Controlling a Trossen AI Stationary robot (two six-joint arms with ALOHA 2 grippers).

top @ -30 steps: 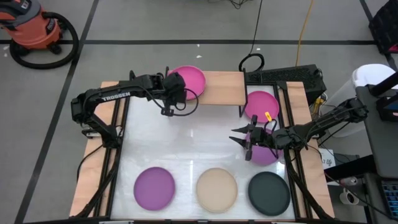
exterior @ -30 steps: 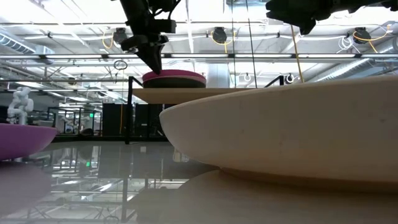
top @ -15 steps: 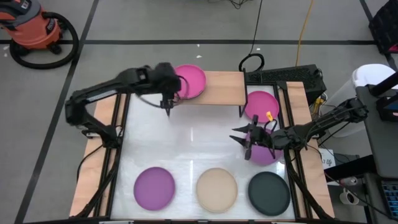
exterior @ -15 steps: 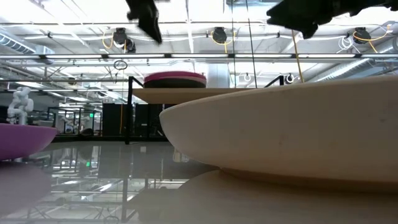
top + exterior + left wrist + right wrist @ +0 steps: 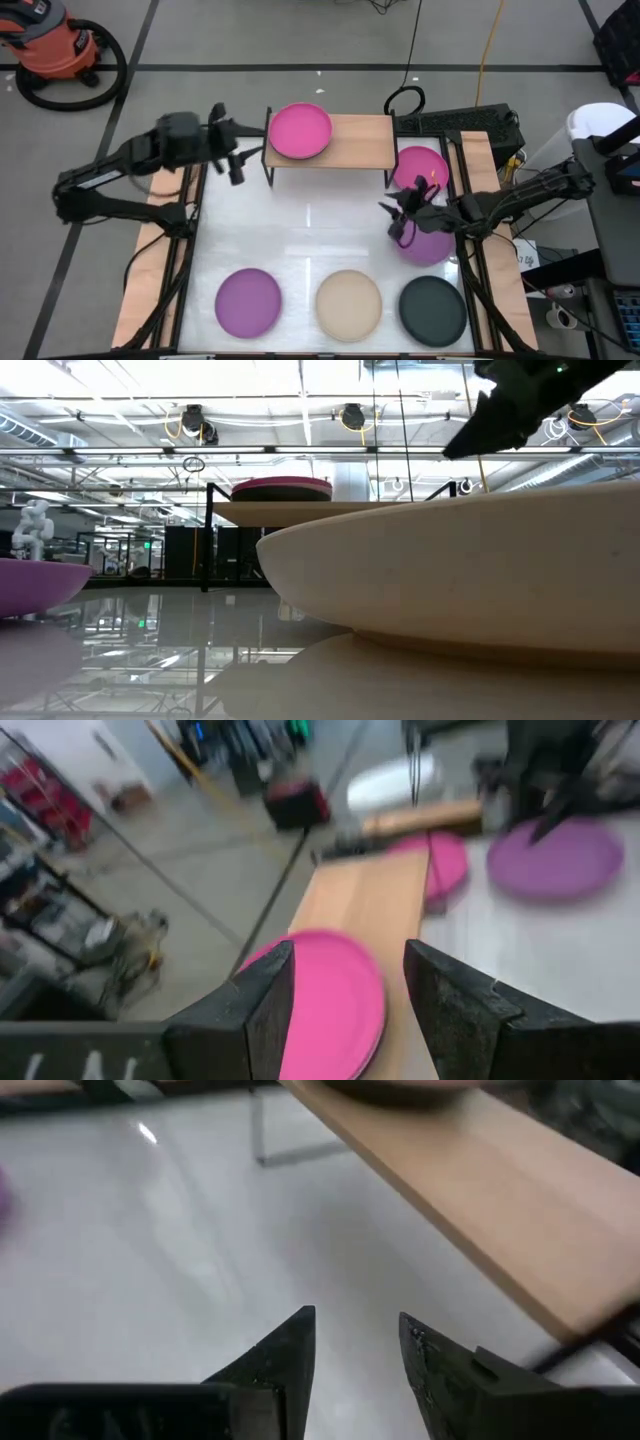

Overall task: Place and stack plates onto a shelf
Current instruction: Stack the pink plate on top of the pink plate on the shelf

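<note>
One hot pink plate (image 5: 300, 131) sits on the shelf (image 5: 350, 142) at the table's twelve o'clock, on the left end of the wooden top. A second ago the left gripper (image 5: 233, 163) was down at that plate's rim; it has since let go and pulled back toward nine o'clock, clear of the shelf, its fingers spread with nothing between them. The right gripper (image 5: 400, 222) has turned slightly and now hangs over the purple plate (image 5: 432, 240) at three o'clock; its fingers stand partly apart and hold nothing.

Every plate is round, flat and matte. Another pink plate (image 5: 421, 166) lies just beyond the purple one, beside the shelf's right legs. Along the six o'clock edge lie three more, well apart from each other: a purple plate (image 5: 248, 301), a beige plate (image 5: 349, 303) and a dark grey plate (image 5: 433, 308).

No writing can be read on the arms or plates.
</note>
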